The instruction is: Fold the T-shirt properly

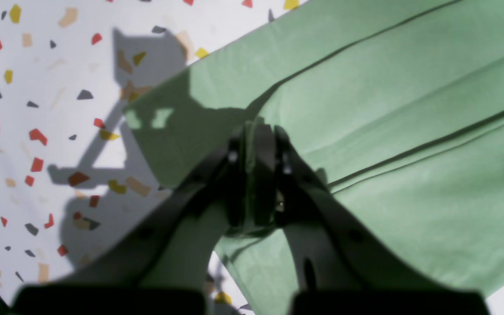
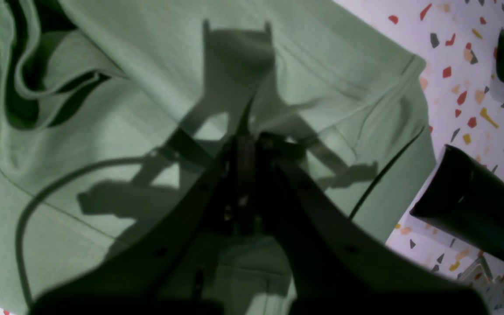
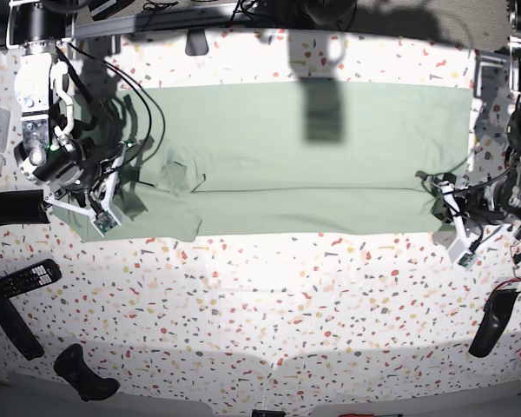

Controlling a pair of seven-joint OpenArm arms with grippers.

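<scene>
right gripper (image 3: 113, 193): jaws closed, pinching a fold of shirt at its sleeve end | shirt (image 3: 313, 165): spread flat as a long band across the speckled table (image 3: 269, 295), far half | left gripper (image 3: 436, 187): jaws closed on the shirt's hem corner

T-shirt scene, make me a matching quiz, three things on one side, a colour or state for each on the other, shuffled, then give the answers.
Things:
1. T-shirt
2. left gripper
3. tabletop

Descriptions:
A. white, with coloured flecks
B. shut on a pinch of green cloth
C. pale green, spread in a long band across the table

Pairs: 1-C, 2-B, 3-A
</scene>
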